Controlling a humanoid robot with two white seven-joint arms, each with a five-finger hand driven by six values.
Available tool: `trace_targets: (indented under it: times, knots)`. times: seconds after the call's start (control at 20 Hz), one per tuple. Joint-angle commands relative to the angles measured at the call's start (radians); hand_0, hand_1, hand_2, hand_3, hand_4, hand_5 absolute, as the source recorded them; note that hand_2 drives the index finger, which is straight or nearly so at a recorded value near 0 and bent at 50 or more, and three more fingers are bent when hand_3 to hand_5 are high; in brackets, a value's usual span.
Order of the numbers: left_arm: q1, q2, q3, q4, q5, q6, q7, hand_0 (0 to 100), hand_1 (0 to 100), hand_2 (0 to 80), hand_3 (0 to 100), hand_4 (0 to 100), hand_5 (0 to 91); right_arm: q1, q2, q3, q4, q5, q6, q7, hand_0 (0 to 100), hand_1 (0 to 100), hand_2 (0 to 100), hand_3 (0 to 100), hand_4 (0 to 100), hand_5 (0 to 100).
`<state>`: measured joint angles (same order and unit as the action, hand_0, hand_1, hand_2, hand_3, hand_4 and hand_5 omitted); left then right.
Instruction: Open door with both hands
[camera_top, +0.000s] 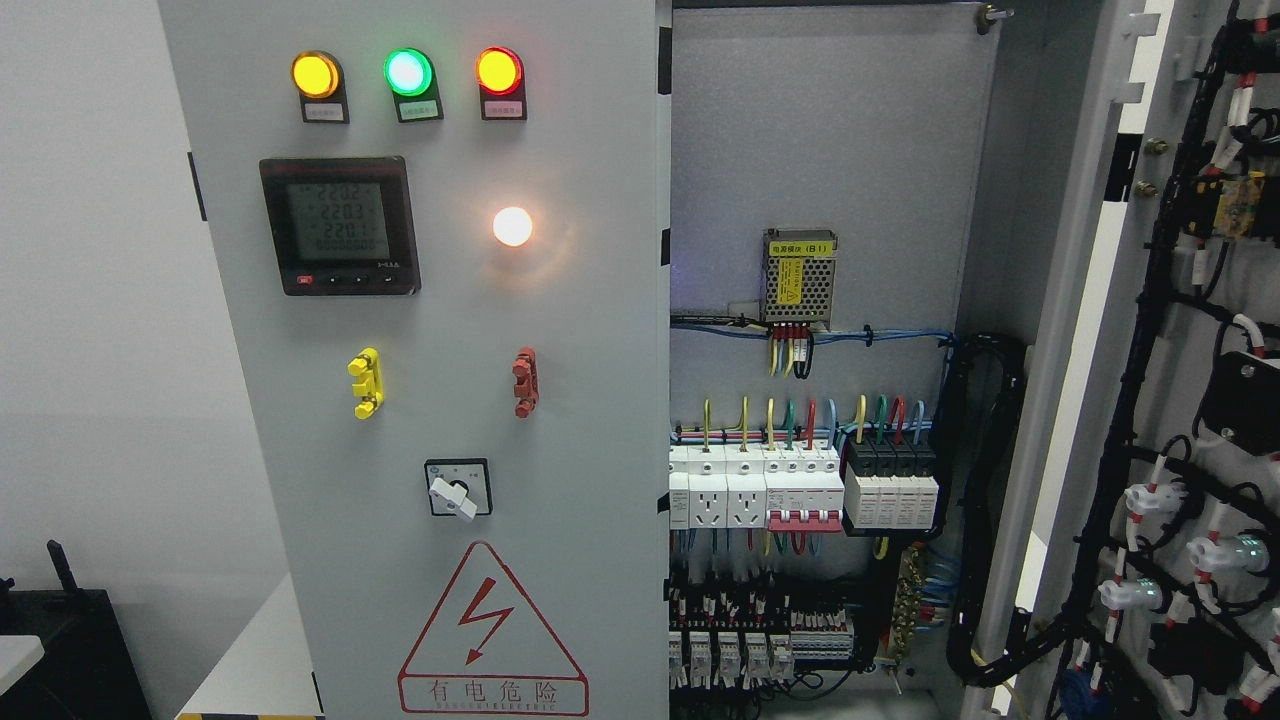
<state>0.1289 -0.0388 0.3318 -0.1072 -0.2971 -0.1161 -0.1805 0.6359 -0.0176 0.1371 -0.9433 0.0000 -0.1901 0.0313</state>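
A plain white wall fills the left side of the view. It is smooth and evenly lit, a bit darker lower down. In the bottom left corner sits a black box with a thin black stick poking up from it. A small white edge shows right at the left border. Next to the box is a pale flat ledge.
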Motion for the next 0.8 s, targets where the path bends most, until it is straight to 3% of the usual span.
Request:
trace_targets:
  times: [0.0, 0.25, 0.35, 0.55, 0.75]
  knots:
    - [-0.002, -0.001, -0.011, 0.003, 0.000, 0.000, -0.001, 0, 0, 0.0, 0, 3, 0.0, 0.129, -0.073, 0.071, -0.465, -0.020, -0.014, -0.001, 0, 0, 0, 0, 0, 0]
    - [-0.002, -0.001, -0.011, 0.003, 0.000, 0.000, -0.001, 0, 0, 0.0, 0, 3, 0.0, 0.146, -0.130, 0.125, -0.571, -0.020, -0.052, -0.001, 0, 0, 0, 0, 0, 0]
    - [-0.002, -0.001, -0.011, 0.003, 0.000, 0.000, -0.001, 0, 0, 0.0, 0, 3, 0.0, 0.153, -0.136, 0.136, -0.607, -0.021, -0.074, -0.001, 0, 0, 0, 0, 0, 0]
    - [-0.002, -0.001, -0.011, 0.006, 0.000, 0.000, -0.001, 0, 0, 0.0, 0, 3, 0.0, 0.163, -0.199, 0.220, -0.710, -0.023, -0.106, -0.002, 0, 0, 0, 0, 0, 0]
    - [-0.002, -0.001, -0.011, 0.008, 0.000, 0.000, -0.001, 0, 0, 0.0, 0, 3, 0.0, 0.127, -0.225, 0.282, -0.732, -0.023, -0.127, -0.001, 0, 0, 0, 0, 0, 0]
